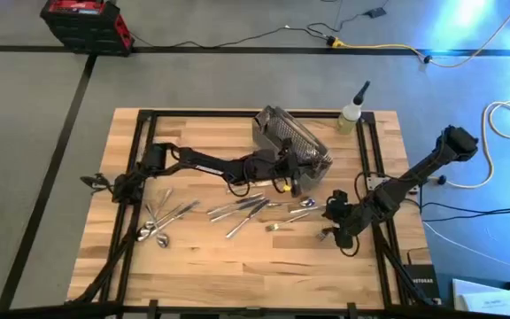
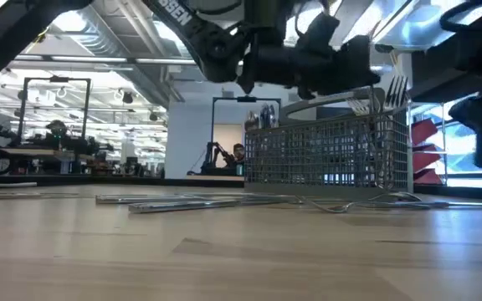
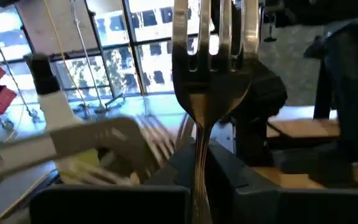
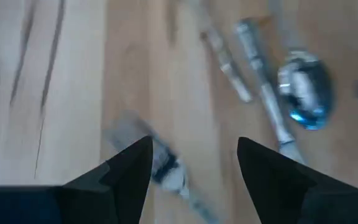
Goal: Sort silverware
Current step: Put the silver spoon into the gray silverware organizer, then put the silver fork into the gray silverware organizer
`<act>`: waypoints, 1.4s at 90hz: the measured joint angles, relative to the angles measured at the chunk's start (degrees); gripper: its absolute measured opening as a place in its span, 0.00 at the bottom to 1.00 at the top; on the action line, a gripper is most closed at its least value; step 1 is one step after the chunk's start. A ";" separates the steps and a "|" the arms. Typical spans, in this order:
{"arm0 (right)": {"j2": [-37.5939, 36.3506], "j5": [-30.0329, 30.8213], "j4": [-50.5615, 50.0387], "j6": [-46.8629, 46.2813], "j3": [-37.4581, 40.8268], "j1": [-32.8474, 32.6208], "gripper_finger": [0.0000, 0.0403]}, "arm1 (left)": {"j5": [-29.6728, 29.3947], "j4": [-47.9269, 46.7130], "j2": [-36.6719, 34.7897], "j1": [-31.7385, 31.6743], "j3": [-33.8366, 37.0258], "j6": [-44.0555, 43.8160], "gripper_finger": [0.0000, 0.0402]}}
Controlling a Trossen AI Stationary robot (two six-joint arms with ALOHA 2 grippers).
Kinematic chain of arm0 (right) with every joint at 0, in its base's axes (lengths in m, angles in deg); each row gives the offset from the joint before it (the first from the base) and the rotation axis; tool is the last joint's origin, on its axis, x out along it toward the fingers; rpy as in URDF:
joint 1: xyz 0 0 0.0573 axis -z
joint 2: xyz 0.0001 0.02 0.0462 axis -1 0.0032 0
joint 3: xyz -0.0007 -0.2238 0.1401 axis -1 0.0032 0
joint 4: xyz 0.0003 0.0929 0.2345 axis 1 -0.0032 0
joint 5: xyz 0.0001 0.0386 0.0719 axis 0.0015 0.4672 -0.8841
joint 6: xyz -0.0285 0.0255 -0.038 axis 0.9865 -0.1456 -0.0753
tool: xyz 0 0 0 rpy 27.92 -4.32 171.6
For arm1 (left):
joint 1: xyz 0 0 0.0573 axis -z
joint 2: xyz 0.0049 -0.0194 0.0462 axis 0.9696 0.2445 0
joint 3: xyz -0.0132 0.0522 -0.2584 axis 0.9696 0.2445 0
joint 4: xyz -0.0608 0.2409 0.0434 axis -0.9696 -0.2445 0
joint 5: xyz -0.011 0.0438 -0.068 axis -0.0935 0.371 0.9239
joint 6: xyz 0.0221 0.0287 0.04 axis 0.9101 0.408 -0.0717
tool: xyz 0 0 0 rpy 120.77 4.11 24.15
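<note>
- A fork (image 3: 211,74) is clamped tines-up in the left gripper (image 3: 197,168), right beside the mesh basket (image 1: 290,137).
- The right gripper (image 4: 194,155) is spread open, with a spoon (image 4: 304,93) lying just ahead.

Fork (image 3: 211,81): shiny silver, held between black fingers of left gripper (image 3: 197,180). Mesh basket (image 1: 289,137): gray wire grid; table (image 1: 220,266): pale wood planks, black frame. Spoon (image 4: 304,90): silver, blue reflection in bowl; bottle (image 1: 351,117): yellowish, black cap.
</note>
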 joint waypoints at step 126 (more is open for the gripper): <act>19.97 -7.01 -10.47 19.04 -8.62 -0.04 0.03 | 6.55 -9.89 -17.73 0.02 0.07 5.34 0.36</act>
